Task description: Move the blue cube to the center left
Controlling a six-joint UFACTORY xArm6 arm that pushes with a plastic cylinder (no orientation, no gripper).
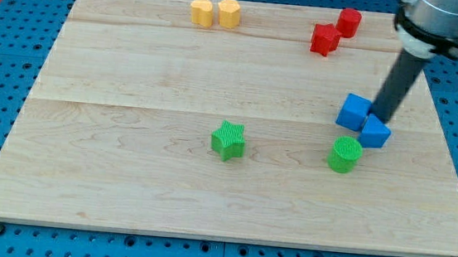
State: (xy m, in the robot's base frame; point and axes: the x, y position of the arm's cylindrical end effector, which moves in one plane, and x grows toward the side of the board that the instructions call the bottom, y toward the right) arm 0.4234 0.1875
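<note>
A blue cube (353, 112) sits at the view's centre right on the wooden board (125, 178). A second, smaller blue block (375, 132) touches it on its lower right. My tip (377, 117) is the end of a dark rod coming down from the view's upper right. It rests just right of the blue cube and above the smaller blue block, touching or nearly touching both.
A green cylinder (345, 154) stands just below the blue blocks. A green star (228, 140) is at centre bottom. Two yellow blocks (202, 12) (229, 13) sit at top centre. A red star (325, 39) and a red cylinder (349, 22) sit at top right.
</note>
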